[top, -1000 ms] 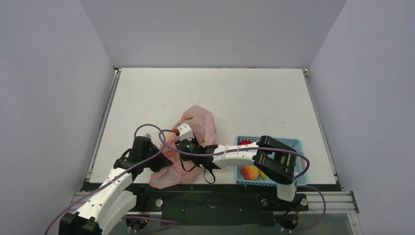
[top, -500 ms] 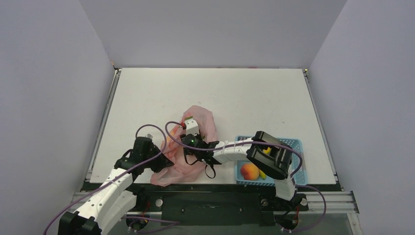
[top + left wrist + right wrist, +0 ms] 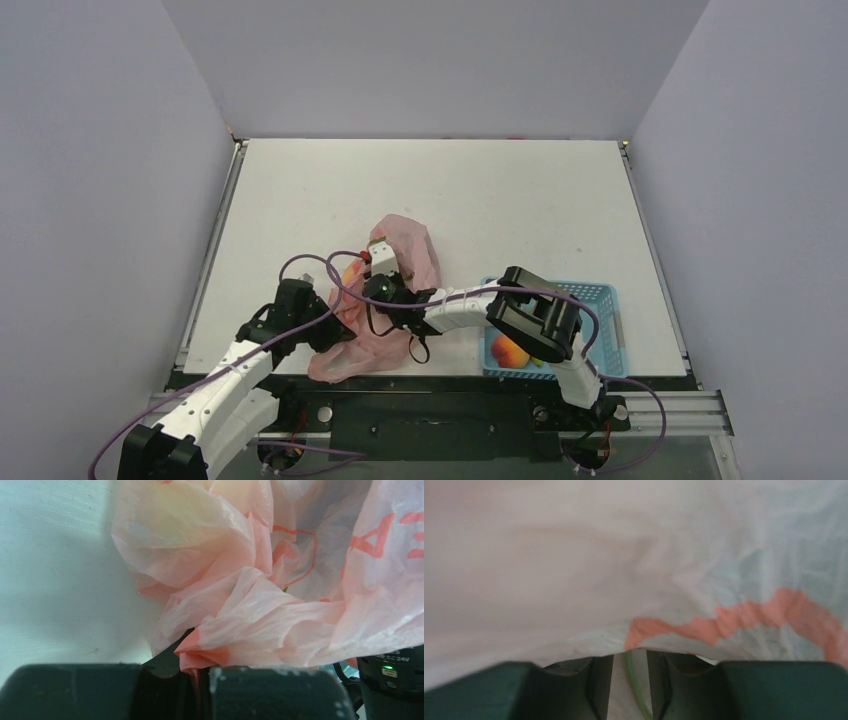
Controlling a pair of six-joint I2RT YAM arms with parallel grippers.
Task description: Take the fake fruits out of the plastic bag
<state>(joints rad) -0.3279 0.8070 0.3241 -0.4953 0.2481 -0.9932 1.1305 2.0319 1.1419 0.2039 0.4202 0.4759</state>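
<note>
Top external view: pink plastic bag (image 3: 412, 252) crumpled near the front edge of the counter (image 3: 500, 200), between the two arms; blue basket (image 3: 603, 293) to its right with a peach (image 3: 511, 352) inside.
Left fingers (image 3: 167, 664): pinched on a gathered fold of the bag's edge, likely to anchor the film and keep the mouth up for the other arm.
Right fingers (image 3: 674, 672): pushed in under the film, only a narrow gap between them with a thin green strand in it; cannot tell whether anything is gripped.
Remaining fruit: orange-yellow shape (image 3: 350, 272) showing at the bag's left side, probably inside.
Stage: reaching in for another fruit, by the look of it.
</note>
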